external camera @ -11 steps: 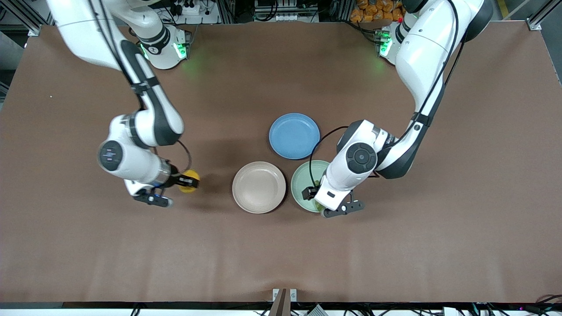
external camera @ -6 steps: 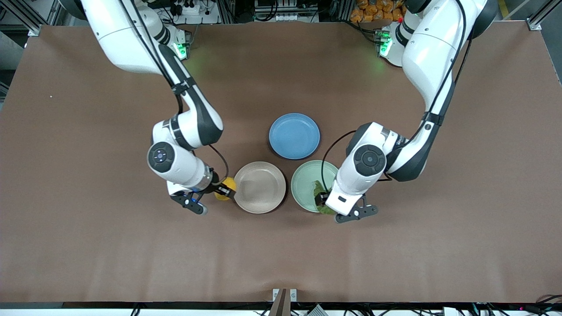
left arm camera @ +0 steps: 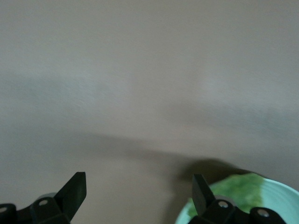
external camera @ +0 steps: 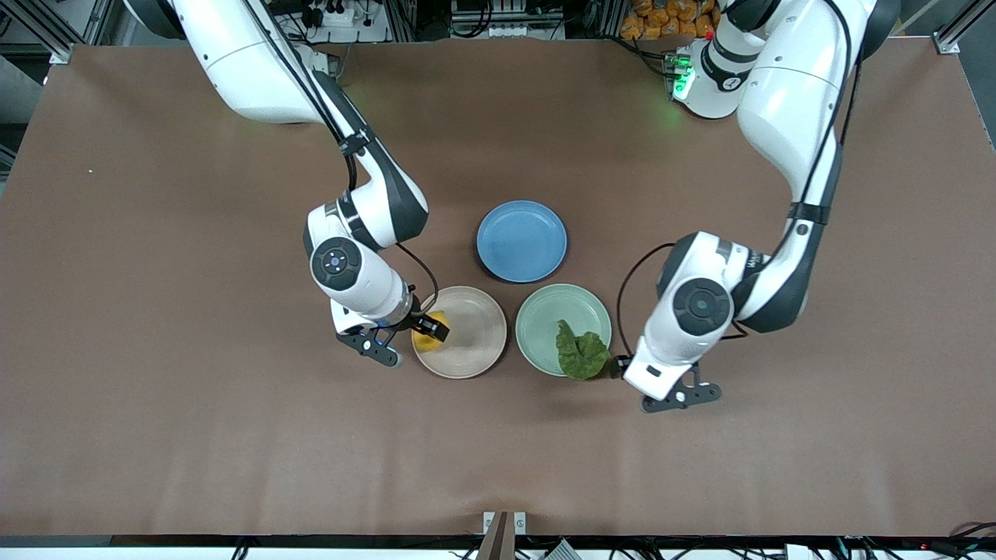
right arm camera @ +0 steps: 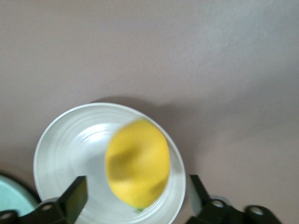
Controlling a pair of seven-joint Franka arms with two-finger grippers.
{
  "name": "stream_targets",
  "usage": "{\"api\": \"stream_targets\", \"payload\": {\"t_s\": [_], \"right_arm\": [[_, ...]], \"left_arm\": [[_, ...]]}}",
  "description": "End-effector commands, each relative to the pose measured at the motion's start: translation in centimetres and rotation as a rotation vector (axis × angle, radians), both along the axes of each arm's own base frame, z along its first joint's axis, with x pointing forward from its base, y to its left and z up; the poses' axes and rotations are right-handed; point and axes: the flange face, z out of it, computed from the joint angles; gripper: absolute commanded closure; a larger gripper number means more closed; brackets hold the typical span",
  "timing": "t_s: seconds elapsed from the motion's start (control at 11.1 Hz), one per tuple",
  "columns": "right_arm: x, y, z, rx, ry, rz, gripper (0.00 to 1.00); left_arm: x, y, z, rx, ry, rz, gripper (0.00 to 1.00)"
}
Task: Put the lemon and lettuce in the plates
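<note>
Right gripper (external camera: 430,327): over the beige-pink plate's (external camera: 476,351) edge toward the right arm's end of the table; fingers spread wide, with the lemon (external camera: 429,330) between them but clear of both, so it looks released, dropping or just landed.
Lemon in the right wrist view (right arm camera: 137,162): inside the plate's rim (right arm camera: 51,135), off-centre; may roll.
Left gripper (external camera: 622,364): raised, just beside the mint plate (external camera: 545,317), fingers apart, holding nothing.
Lettuce (external camera: 581,355): lies on the mint plate's edge nearer the front camera, partly overhanging the rim, probably because it was let go there.
Blue plate (external camera: 521,240): bare, farther from the camera, not needed.
</note>
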Motion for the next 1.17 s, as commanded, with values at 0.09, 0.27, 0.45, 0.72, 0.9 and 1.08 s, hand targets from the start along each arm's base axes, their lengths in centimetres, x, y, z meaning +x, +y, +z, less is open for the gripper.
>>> {"api": "stream_targets", "payload": {"t_s": [0.09, 0.27, 0.45, 0.72, 0.9, 1.08], "right_arm": [[0.9, -1.4, -0.1, -0.082, -0.034, 0.059, 0.00], [2.2, -4.6, -0.4, -0.090, -0.029, 0.121, 0.00], [3.3, -8.7, -1.0, -0.103, 0.004, 0.191, 0.00], [4.3, -15.8, -0.4, -0.108, 0.034, 0.308, 0.00], [4.6, -20.2, -0.4, -0.104, 0.051, 0.307, 0.00], [3.4, -22.7, -1.1, -0.102, 0.073, 0.333, 0.00]], "left_arm": [[1.4, 6.3, 0.6, 0.048, 0.037, -0.109, 0.00], [1.6, 7.9, 0.2, 0.054, 0.060, -0.142, 0.00], [1.7, 9.4, 0.1, 0.061, 0.085, -0.137, 0.00], [1.9, 10.8, 0.6, 0.051, 0.104, -0.205, 0.00], [2.4, 13.2, 0.9, 0.019, 0.114, -0.211, 0.00], [2.7, 16.3, 2.5, -0.007, 0.120, -0.233, 0.00]]}}
